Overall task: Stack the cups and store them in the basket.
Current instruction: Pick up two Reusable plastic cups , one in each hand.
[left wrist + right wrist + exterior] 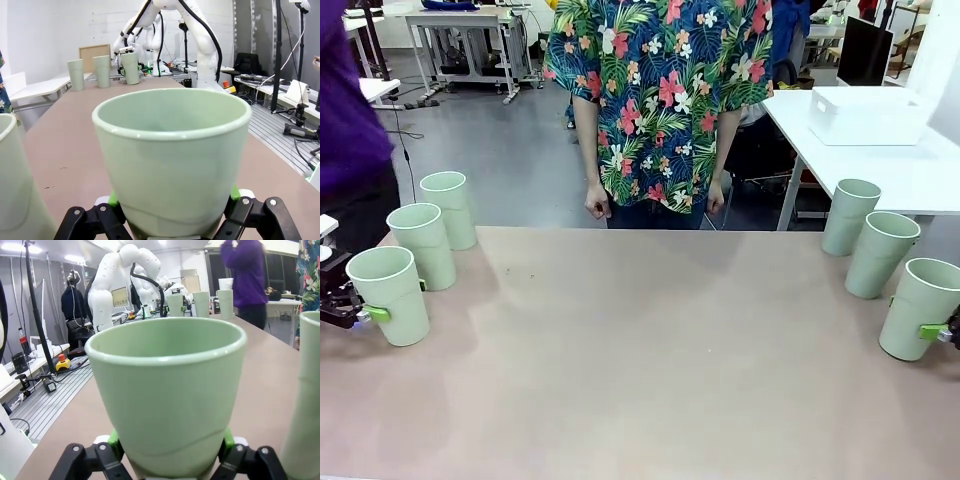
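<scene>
Six pale green cups stand on the brown table (640,360), three in a row on each side. My left gripper (370,315) is shut on the nearest left cup (388,294); in the left wrist view that cup (172,150) sits upright between the green pads of the left gripper (172,212). My right gripper (937,332) is shut on the nearest right cup (920,307), which the right wrist view shows as a cup (167,385) standing in the right gripper (169,450). The white basket (868,115) rests on a white side table at the far right.
Two more cups (423,245) (450,208) line up behind the left one, and two (880,253) (849,216) behind the right one. A person in a flowered shirt (660,100) stands at the far edge, hands down. Another person in purple (350,120) is at the left.
</scene>
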`<state>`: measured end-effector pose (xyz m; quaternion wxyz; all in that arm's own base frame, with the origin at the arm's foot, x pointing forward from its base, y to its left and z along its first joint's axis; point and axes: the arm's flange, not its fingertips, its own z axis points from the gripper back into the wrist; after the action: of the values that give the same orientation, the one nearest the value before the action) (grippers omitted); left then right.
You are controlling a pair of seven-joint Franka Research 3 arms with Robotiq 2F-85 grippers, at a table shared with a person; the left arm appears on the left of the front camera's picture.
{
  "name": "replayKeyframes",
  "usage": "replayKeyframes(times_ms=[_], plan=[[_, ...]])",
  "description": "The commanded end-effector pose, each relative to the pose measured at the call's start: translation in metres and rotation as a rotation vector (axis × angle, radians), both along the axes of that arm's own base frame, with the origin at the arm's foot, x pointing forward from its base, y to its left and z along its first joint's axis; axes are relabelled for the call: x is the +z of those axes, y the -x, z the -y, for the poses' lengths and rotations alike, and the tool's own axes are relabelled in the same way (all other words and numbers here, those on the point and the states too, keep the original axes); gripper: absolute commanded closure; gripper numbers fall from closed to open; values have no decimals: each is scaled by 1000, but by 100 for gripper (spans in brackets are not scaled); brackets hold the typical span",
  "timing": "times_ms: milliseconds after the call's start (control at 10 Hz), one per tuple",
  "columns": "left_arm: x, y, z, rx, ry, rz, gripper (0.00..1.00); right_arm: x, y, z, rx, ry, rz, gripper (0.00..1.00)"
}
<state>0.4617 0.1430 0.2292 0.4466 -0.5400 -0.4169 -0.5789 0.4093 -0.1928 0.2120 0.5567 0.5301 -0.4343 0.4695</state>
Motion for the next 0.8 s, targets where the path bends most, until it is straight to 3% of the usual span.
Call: replayKeyframes(times_ms=[0, 100, 200, 500, 700], plan=[[1, 3, -1, 3, 7, 26, 43, 0, -2, 0, -13, 2, 7, 60], [1, 3, -1, 3, 7, 26, 43, 0, -2, 0, -13, 2, 7, 60], [0, 0, 0, 0, 0, 0, 14, 0, 0, 0, 0, 0, 0, 15], [38, 18, 9, 109, 81, 12, 14, 52, 27, -23, -82, -29, 40, 15], [65, 34, 25, 131, 113, 31, 14, 82, 45, -46, -146, -44, 26, 15]])
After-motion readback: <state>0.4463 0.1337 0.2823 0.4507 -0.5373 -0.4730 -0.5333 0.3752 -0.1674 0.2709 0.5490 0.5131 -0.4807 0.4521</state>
